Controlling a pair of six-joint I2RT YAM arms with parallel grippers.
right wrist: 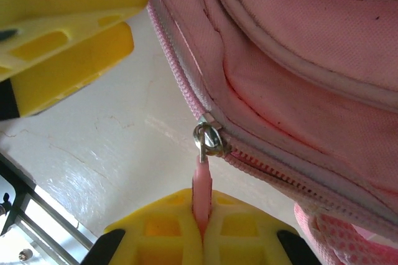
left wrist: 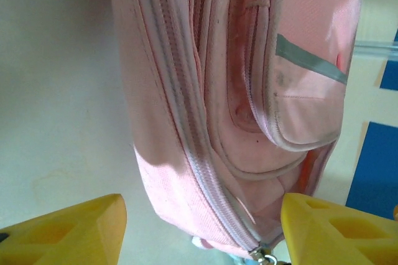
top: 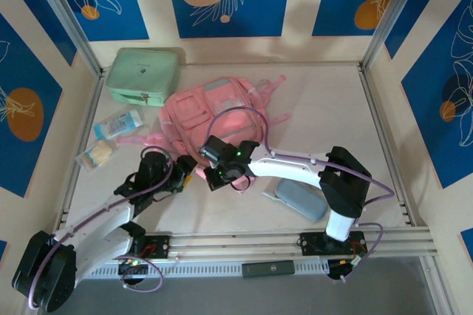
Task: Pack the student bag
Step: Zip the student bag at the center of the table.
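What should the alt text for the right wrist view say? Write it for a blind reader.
The right gripper is shut on the pink pull tab of the student bag, whose metal slider sits just above the yellow fingers. The bag lies upper right on a cream table.

Student bag (top: pixel 214 112): laid flat on the surface (top: pixel 325 108), centre of frame.
Boxy zip case (top: pixel 143 75): placed upper left, just beside the bag's corner.
Packet (top: pixel 118 124): set at left, with a second packet (top: pixel 97 154) below it.
Slim pouch (top: pixel 299 198): set lower right, apart from the bag.
Left claw (top: pixel 185 171), right claw (top: pixel 216 174): stationed side by side at the bag's lower edge. The zip pull (right wrist: pixel 202 181) is pinched in the right one.
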